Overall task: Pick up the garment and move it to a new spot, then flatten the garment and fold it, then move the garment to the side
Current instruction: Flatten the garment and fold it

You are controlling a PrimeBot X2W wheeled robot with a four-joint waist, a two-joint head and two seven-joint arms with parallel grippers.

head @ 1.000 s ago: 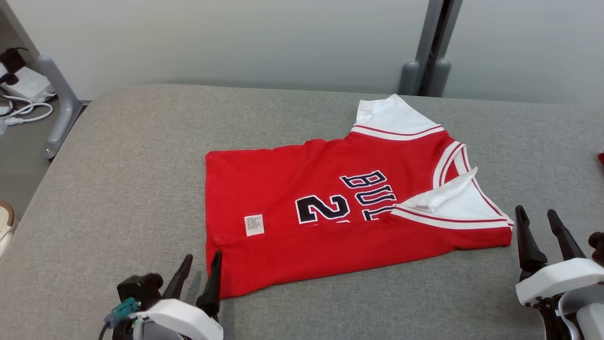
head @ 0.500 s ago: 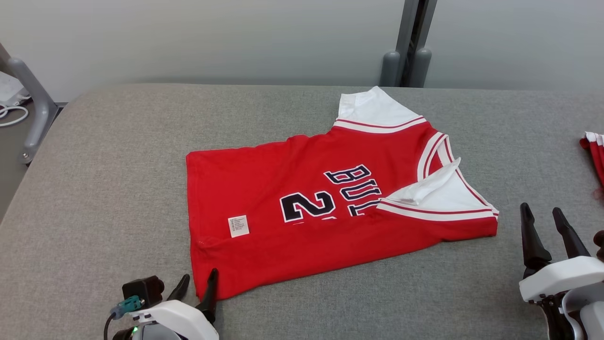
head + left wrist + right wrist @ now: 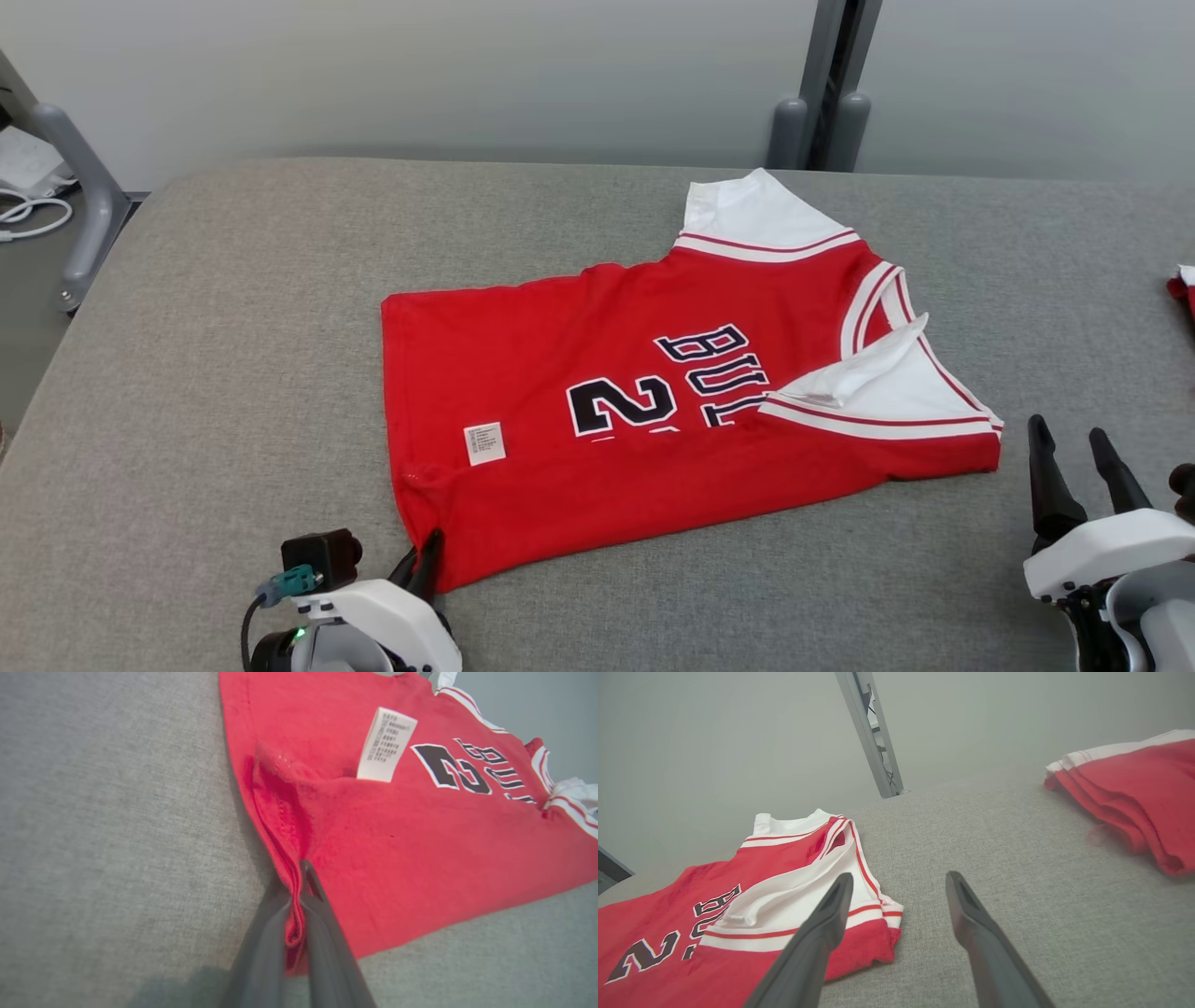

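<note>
Clamped tight in the left gripper (image 3: 296, 886) — the near hem corner of the red basketball jersey (image 3: 653, 420), red cloth bunched between both fingers. Rest of jersey flat, part-folded, on the grey padded table (image 3: 233, 327). Right gripper (image 3: 1066, 431) spread apart, empty, just beside the white-trimmed shoulder corner, not touching.

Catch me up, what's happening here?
The robot is mid-fold on a red basketball jersey with white trim, lying sideways and partly folded on the grey fabric-covered table. Its left tool is shut on the jersey's near hem corner, pinching the fabric layers. The right tool is open and sits off the jersey's shoulder end, touching nothing. A pile of folded red-and-white garments lies at the table's far right.
</note>
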